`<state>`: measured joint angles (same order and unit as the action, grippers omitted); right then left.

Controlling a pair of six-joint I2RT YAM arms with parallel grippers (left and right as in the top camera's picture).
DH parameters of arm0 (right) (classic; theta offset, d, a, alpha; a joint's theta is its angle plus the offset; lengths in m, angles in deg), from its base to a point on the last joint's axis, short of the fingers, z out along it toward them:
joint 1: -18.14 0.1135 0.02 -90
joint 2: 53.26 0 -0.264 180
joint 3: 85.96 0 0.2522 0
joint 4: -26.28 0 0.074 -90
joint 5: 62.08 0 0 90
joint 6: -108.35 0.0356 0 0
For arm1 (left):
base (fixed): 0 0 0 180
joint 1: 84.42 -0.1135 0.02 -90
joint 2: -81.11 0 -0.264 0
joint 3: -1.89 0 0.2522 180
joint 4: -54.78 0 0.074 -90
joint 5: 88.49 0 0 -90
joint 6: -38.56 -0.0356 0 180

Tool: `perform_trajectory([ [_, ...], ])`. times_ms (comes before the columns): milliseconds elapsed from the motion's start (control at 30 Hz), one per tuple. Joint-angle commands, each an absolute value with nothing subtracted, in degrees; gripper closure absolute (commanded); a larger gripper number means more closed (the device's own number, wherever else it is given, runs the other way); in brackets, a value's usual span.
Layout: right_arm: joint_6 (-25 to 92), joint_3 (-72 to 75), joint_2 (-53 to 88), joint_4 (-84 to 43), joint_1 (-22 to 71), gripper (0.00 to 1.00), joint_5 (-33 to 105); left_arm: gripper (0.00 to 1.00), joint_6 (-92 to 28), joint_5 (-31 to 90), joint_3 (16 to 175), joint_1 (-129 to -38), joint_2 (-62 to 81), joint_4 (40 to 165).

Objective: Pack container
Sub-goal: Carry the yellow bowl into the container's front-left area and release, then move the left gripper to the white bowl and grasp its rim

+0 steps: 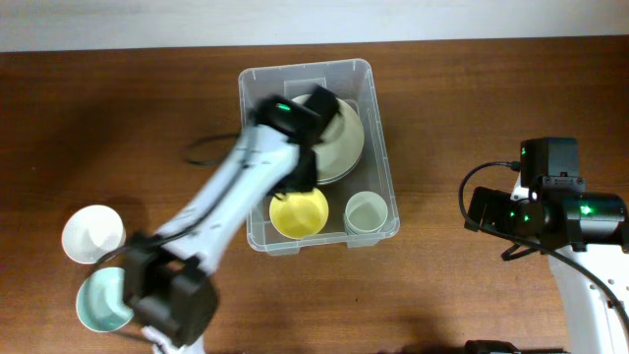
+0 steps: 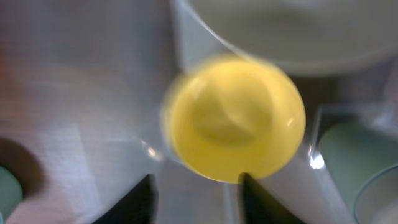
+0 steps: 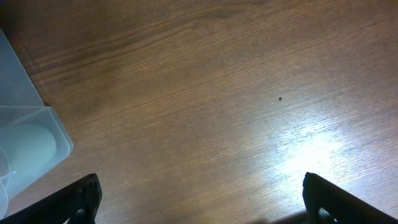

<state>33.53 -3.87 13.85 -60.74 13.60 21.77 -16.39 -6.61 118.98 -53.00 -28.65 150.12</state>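
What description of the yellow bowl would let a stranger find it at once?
On the wooden table, find the clear container. In its near left corner sits the yellow bowl, the only yellow thing; its neighbours are a pale green cup and a larger greyish bowl.

Wooden table (image 1: 491, 98), container (image 1: 305, 69), white bowl (image 1: 93, 234), teal bowl (image 1: 98, 301)
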Motion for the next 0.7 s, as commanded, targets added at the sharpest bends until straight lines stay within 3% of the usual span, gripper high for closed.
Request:
perform_trajectory([
  [0,33.6,-3.8,13.4,-60.8,13.2,0.01,21.9,0.40,-16.6,-10.4,121.3,-64.2,-17.4,150.7],
  [100,33.6,-3.8,13.4,-60.8,13.2,0.01,21.9,0.32,-17.9,-10.3,121.3,-76.9,-13.3,151.1],
  [267,33.6,-3.8,13.4,-60.8,13.2,0.01,21.9,0.29,-22.4,-10.3,118.5,-94.4,-14.4,151.1],
  [533,33.6,-3.8,13.4,-60.9,13.2,0.01,21.9,0.28,-29.0,-5.1,100.8,-106.0,-18.5,136.1],
  [667,33.6,-3.8,13.4,-60.9,13.2,0.01,21.9,0.28,-29.3,-4.9,97.3,-107.3,-24.0,132.6],
])
